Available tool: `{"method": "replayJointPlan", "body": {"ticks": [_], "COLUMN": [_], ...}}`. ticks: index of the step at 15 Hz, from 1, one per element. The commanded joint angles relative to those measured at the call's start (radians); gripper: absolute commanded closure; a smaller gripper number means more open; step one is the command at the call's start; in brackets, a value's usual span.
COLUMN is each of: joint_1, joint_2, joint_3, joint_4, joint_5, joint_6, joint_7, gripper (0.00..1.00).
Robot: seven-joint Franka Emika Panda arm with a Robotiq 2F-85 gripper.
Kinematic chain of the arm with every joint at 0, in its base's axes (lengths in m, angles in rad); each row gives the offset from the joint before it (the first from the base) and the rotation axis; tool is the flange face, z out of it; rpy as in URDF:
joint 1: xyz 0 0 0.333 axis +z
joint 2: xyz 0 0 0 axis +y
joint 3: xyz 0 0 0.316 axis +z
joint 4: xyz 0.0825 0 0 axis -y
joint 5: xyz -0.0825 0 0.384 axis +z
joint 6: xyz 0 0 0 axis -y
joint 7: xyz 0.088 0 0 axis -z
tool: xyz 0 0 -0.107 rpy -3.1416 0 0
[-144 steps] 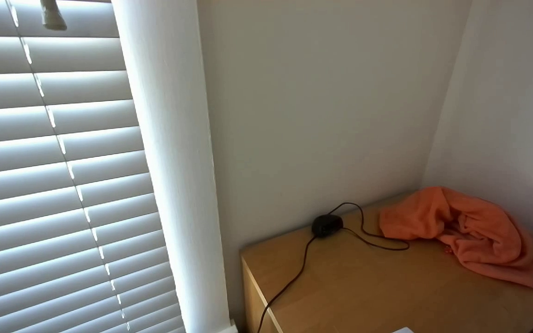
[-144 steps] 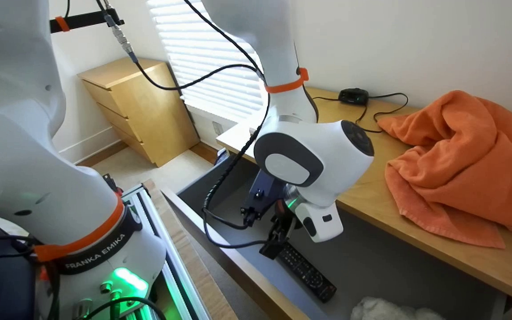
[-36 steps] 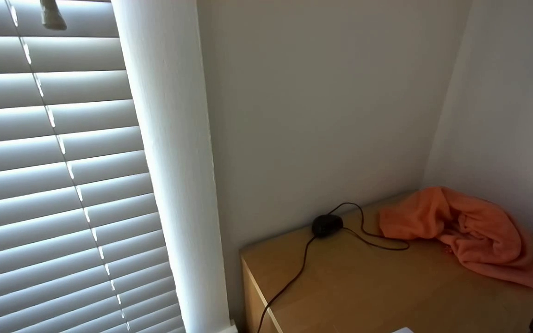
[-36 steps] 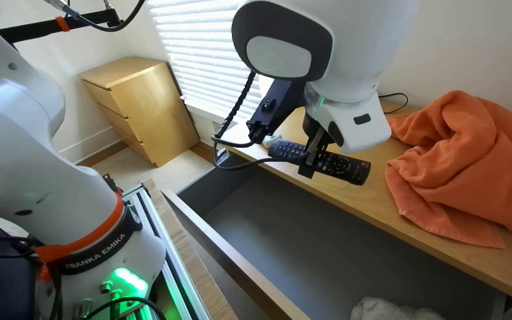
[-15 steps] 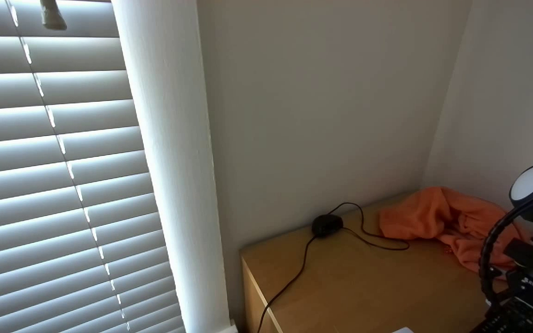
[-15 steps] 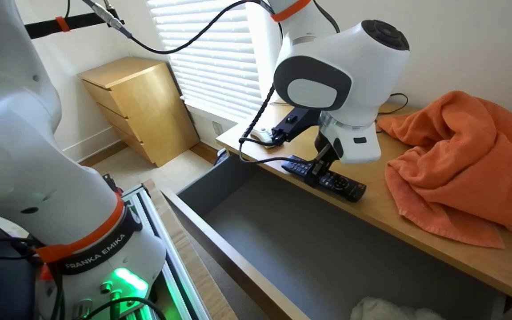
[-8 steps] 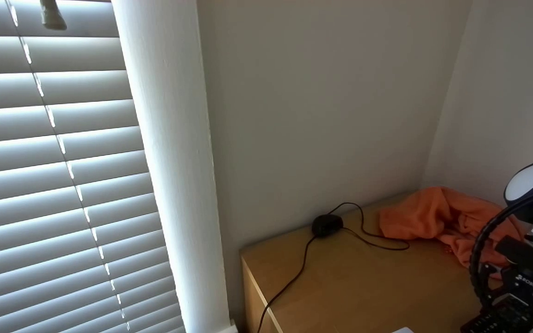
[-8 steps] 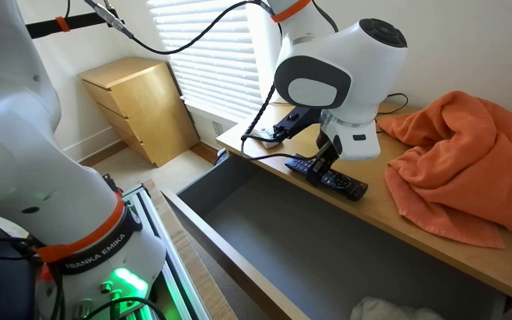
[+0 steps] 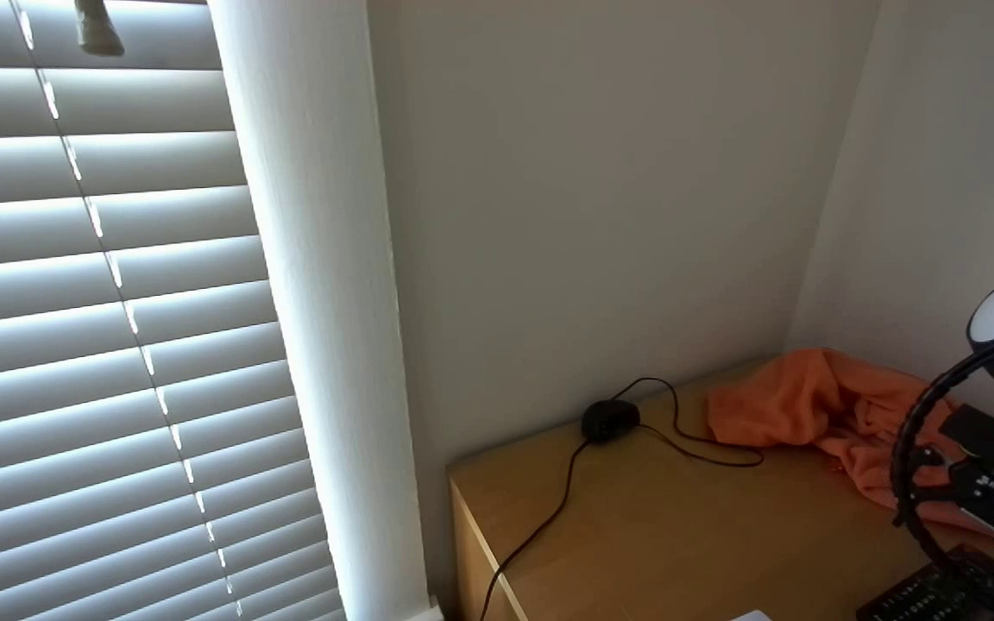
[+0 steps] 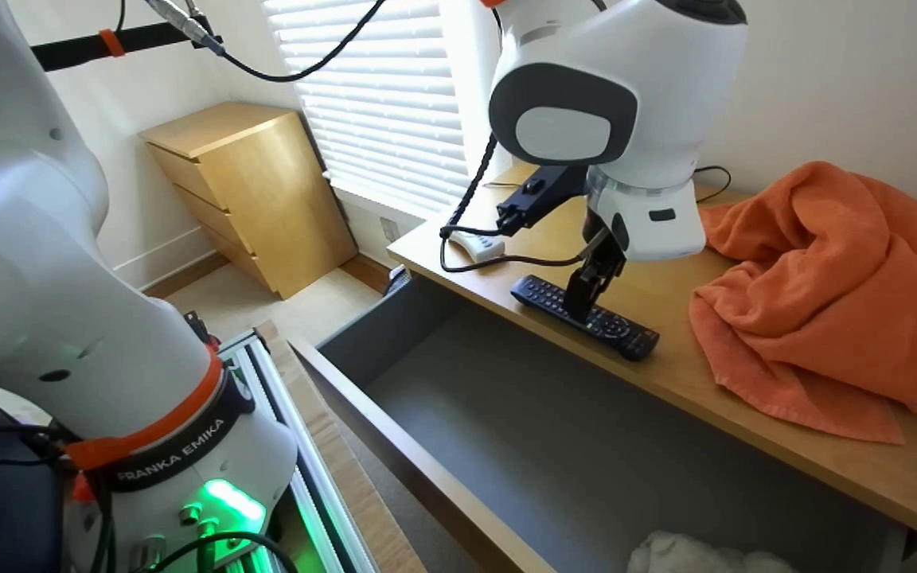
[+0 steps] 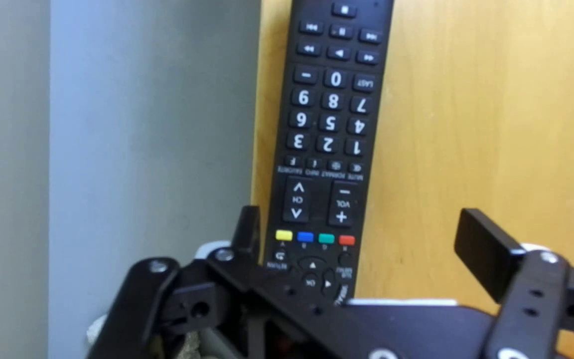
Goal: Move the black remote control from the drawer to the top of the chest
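The black remote control [image 10: 626, 334] lies flat on the chest's wooden top [image 10: 669, 306], along its front edge above the open drawer [image 10: 458, 358]. It also shows at the lower right of an exterior view [image 9: 911, 595] and in the wrist view [image 11: 329, 124]. My gripper [image 10: 582, 306] is just above the remote's middle. In the wrist view its fingers [image 11: 359, 229] stand wide apart, one beside the remote's drawer-side edge, the other over bare wood. Nothing is held. The remote's lower end is hidden behind the gripper in the wrist view.
An orange cloth [image 10: 825, 294] lies on the chest top beside the arm. A white device [image 10: 481, 245] sits near the top's far corner. A black box with cables [image 9: 609, 421] lies by the wall. White fluffy material [image 10: 697, 553] is in the drawer. A small cabinet [image 10: 267, 191] stands behind.
The remote was in the drawer, then was carried up and set on the chest top. In the last half second the gripper has let go and risen slightly; the remote stayed in place.
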Motion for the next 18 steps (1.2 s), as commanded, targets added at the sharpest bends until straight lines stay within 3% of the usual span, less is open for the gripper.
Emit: {"method": "replayJointPlan", "body": {"ticks": [1,4,8,12,18], "joint_1": [0.007,-0.014,-0.056,-0.08,-0.087], "joint_2": [-0.163,-0.267,-0.392,-0.474,-0.467], "joint_3": [-0.047,-0.07,-0.048,-0.015,0.003], "joint_4": [-0.087,-0.097,-0.087,-0.079,-0.06], "joint_5": [-0.126,-0.28,-0.436,-0.456,-0.425], "joint_6": [0.008,-0.054,-0.153,-0.237,-0.226], "joint_7": [0.091,0.186,0.314,0.336,0.305], "gripper": [0.0,0.0,0.0,0.0,0.0]}}
